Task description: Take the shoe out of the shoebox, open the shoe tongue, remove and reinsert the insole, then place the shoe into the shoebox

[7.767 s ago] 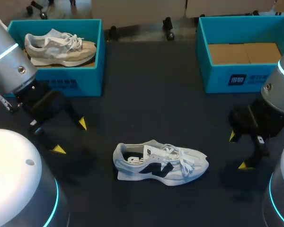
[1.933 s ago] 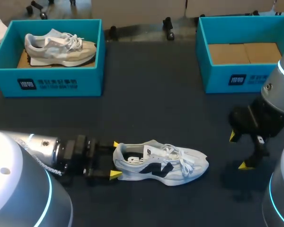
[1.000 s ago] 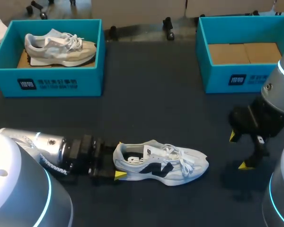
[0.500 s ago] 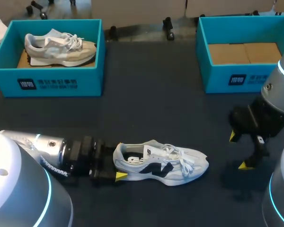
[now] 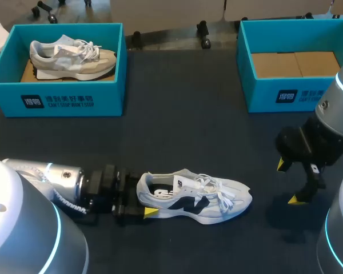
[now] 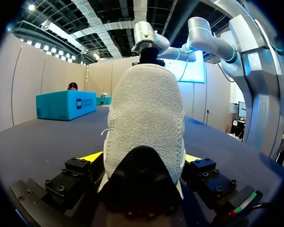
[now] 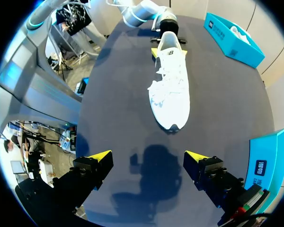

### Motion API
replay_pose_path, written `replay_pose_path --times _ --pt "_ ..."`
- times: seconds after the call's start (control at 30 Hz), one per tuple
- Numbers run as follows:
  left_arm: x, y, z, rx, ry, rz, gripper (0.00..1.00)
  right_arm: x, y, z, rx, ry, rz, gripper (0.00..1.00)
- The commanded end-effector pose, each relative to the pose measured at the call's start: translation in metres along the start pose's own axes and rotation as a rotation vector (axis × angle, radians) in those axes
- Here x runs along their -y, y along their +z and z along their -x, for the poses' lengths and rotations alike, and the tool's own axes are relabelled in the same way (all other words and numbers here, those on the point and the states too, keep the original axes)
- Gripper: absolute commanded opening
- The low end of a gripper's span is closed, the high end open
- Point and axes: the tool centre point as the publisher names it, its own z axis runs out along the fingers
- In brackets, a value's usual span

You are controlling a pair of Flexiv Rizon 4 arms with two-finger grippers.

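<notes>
At the nine o'clock end of the shoe (image 5: 194, 197), the left gripper (image 6: 142, 157) clamps the heel. At three o'clock the right gripper (image 5: 288, 182) hangs spread.

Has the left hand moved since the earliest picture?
Yes. The left hand went from beside the left shoebox down to the heel of the shoe.

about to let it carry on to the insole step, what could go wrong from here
1. The left tool holds the white shoe by the heel alone; if lifted, the long toe end may sag or twist free.
2. The right tool hangs open, apart from the toe, so nothing steadies the front; the shoe could slide on the table.
</notes>
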Motion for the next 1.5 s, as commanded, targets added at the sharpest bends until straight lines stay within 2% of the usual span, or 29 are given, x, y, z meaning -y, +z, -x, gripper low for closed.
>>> replay_pose_path --times 0.03,0.7,0.73,0.8,1.5 --pt "-0.0001 0.0035 0.0006 -0.001 -0.003 0.005 1.00 -0.0003 0.0014 0.0002 0.000 0.000 -0.001 1.00" --pt "-0.0010 0.0101 0.0024 -0.009 -0.007 0.006 0.98 -0.0003 0.0014 0.0002 0.000 0.000 -0.001 1.00" --pt "-0.0011 0.0101 0.0024 -0.010 -0.006 0.006 0.55 -0.0003 0.0014 0.0002 0.000 0.000 -0.001 1.00" --pt "-0.0017 0.0095 0.0024 -0.011 -0.006 0.006 0.00 -0.0003 0.0014 0.0002 0.000 0.000 -0.001 1.00" --pt "-0.0059 0.0024 0.0020 -0.014 -0.019 -0.003 0.00 -0.0003 0.0014 0.0002 0.000 0.000 -0.001 1.00"
